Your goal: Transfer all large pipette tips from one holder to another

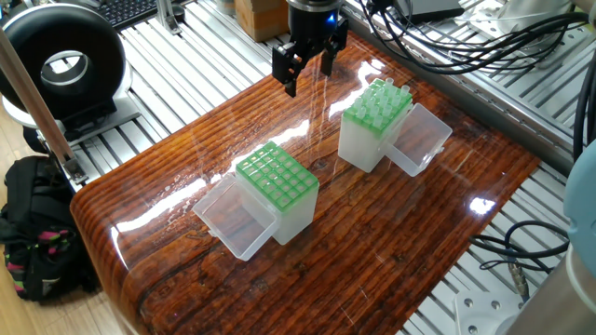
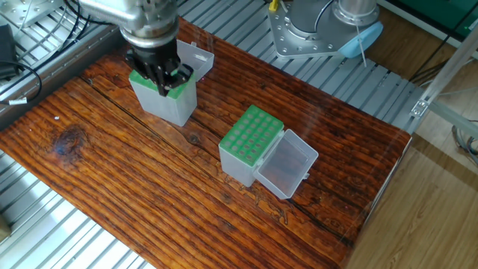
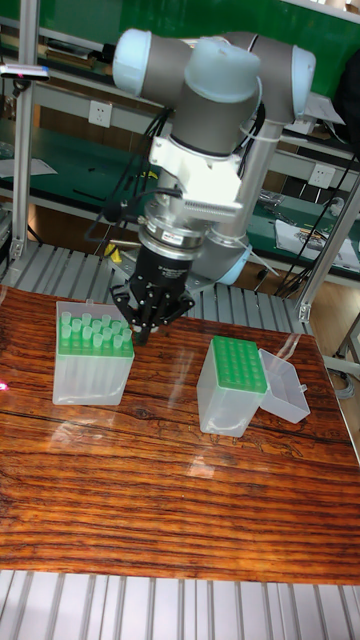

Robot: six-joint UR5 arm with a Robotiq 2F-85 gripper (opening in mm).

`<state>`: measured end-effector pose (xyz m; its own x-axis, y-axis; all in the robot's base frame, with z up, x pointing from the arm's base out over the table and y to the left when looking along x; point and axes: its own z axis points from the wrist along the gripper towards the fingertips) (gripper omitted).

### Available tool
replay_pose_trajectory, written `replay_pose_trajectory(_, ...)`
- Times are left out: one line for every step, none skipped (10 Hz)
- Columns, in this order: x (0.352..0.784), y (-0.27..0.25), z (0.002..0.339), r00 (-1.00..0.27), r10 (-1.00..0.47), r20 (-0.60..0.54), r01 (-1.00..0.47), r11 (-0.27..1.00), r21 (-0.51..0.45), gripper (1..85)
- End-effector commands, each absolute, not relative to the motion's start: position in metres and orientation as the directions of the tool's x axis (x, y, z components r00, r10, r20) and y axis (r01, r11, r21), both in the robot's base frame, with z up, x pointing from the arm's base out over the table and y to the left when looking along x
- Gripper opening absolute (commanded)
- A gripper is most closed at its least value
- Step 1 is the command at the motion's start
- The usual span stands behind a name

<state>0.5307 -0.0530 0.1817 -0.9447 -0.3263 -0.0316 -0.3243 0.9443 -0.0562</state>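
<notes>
The large pipette tips [image 1: 380, 99] stand in a green-topped clear holder [image 1: 365, 140] with its lid folded open, at the right of the wooden table. In the tall fixed view the large pipette tips [image 3: 90, 334] show as pale cones poking from their holder [image 3: 92, 372]. A second holder [image 1: 277, 191] has a green grid with no tips showing; it also appears as the second holder [image 2: 250, 142] and the second holder [image 3: 232, 385]. My gripper [image 1: 307, 74] hangs open and holds nothing. It hovers at the tip holder's [image 2: 166, 103] back edge, gripper [image 2: 160, 73], gripper [image 3: 150, 322].
The wooden table [image 1: 391, 242] sits on an aluminium slat frame. A black ring light [image 1: 60, 65] stands at the left, a black bag [image 1: 33, 228] lies on the floor, and cables [image 1: 466, 42] run along the back right. The arm's base [image 2: 321, 26] is behind the table.
</notes>
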Motion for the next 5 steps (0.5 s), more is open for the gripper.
replay_pose_trajectory(0.537, -0.059, 0.184, -0.922, -0.367, -0.124, -0.359, 0.930, -0.079, 17.7)
replay_pose_trajectory(0.527, -0.053, 0.184, -0.929, -0.347, -0.126, -0.339, 0.937, -0.078, 31.3)
replay_pose_trajectory(0.519, -0.049, 0.184, -0.937, -0.326, -0.124, -0.318, 0.945, -0.081, 32.0)
replay_pose_trajectory(0.516, -0.049, 0.184, -0.938, -0.321, -0.130, -0.312, 0.946, -0.085, 34.0)
replay_pose_trajectory(0.520, -0.049, 0.183, -0.933, -0.327, -0.148, -0.317, 0.945, -0.085, 40.3)
